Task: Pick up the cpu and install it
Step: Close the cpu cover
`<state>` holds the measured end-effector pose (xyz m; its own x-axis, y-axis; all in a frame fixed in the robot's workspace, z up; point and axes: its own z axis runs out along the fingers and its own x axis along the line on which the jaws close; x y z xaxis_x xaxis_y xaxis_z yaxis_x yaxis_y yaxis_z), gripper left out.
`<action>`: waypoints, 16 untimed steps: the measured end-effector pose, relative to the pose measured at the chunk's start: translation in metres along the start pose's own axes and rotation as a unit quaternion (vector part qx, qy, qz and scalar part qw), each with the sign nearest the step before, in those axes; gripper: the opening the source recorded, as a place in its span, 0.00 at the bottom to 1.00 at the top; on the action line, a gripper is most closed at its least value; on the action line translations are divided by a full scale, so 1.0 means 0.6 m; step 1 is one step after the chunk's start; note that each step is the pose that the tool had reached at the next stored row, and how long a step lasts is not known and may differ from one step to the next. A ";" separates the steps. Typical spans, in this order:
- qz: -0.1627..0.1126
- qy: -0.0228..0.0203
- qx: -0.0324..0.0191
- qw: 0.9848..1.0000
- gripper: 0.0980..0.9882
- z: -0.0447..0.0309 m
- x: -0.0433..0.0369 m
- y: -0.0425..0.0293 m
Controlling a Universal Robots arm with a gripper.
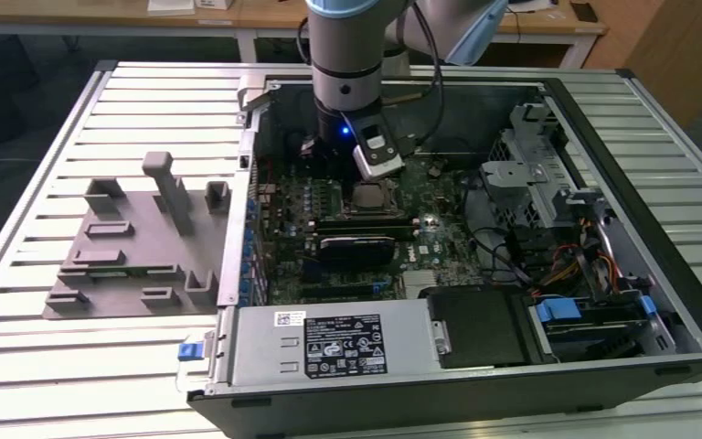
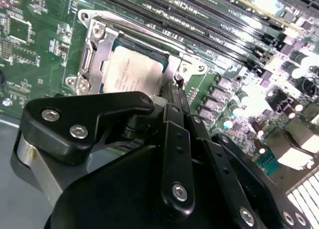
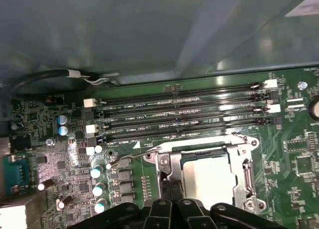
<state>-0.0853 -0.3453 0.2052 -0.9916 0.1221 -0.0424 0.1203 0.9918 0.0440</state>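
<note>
The cpu, a small square chip with a pale metal top, lies flat inside the socket's metal frame on the green motherboard. It also appears in the first wrist view as the cpu and in the exterior view as the cpu. My gripper hangs just above the board at one edge of the socket, beside the chip. Its two narrow black fingers are pressed together with nothing between them. In the exterior view the gripper reaches down into the open computer case.
Several black memory slots run beside the socket, with capacitors near it. The case walls, drive cage and power supply surround the board. A grey plastic fixture stands on the slatted table at the exterior view's left.
</note>
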 end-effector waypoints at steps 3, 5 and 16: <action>0.000 0.000 0.000 1.000 0.01 -0.014 -0.001 0.001; 0.000 0.000 0.000 1.000 0.01 -0.022 -0.001 0.001; 0.000 0.000 0.000 1.000 0.01 -0.022 -0.039 0.006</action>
<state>-0.0621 -0.3452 0.2198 -0.9916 0.1220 -0.0427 0.1201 0.9918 0.0440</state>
